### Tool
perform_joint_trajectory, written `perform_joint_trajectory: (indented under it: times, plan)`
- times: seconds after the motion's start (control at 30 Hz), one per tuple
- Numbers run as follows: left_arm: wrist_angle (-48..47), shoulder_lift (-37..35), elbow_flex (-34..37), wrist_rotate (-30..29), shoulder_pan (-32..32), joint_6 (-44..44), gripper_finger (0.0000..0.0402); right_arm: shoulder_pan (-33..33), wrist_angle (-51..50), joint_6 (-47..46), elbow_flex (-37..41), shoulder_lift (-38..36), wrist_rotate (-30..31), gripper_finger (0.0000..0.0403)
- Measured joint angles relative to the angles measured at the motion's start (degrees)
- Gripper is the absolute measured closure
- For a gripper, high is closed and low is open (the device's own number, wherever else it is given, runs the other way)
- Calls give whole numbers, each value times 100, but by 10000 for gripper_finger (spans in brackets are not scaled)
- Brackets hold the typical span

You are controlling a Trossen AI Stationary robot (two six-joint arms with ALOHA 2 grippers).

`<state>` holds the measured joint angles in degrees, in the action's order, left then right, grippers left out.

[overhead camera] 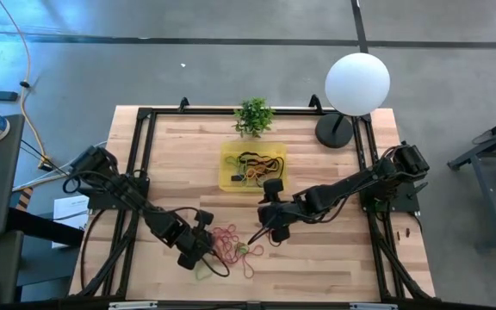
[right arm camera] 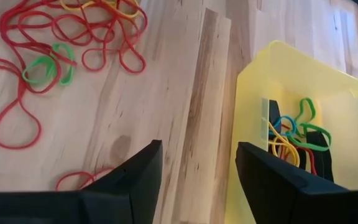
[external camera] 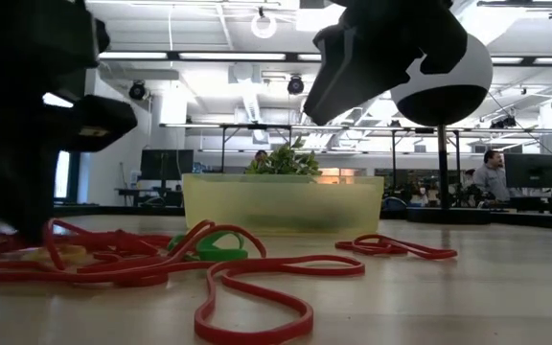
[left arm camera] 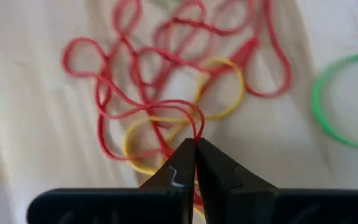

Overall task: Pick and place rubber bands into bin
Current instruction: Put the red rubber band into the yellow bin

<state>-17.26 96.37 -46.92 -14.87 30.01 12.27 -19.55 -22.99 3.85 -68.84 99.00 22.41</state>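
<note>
Left wrist view: the left gripper [left arm camera: 195, 144] is clenched, its two dark, notched fingertips pressed together on a thin red loop at the near edge of the rubber bands [left arm camera: 173, 93]. Just ahead of the tips, floppy red strands tangle with two yellow loops on pale wood; a smooth green ring [left arm camera: 340, 102] lies apart to one side.

In the right wrist view, the right gripper [right arm camera: 199, 163] hangs released, its flat black fingers about half open over the grained wooden table [right arm camera: 185, 93]. The bin [right arm camera: 253, 124], a shallow translucent yellow tray with rounded corners, sits just beside one finger, holding green, yellow, blue and red bands. The red pile lies farther ahead of the other finger.
</note>
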Motion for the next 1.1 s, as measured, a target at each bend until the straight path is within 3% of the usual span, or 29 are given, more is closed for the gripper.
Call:
perform_joint_trajectory:
  times: [0.5, 0.83, 1.1]
  plan:
    - [-97, -1275, 2, -1248, 1, -809, 401, -13, -166, -50, 0, 0, 66, 278]
    - [26, -2038, 2, -2986, 255, -1366, 402, -13, -422, -255, 0, 0, 66, 285]
    - [-495, -2175, 4, -2973, 266, -1265, 402, -13, -421, -249, 0, 0, 108, 285]
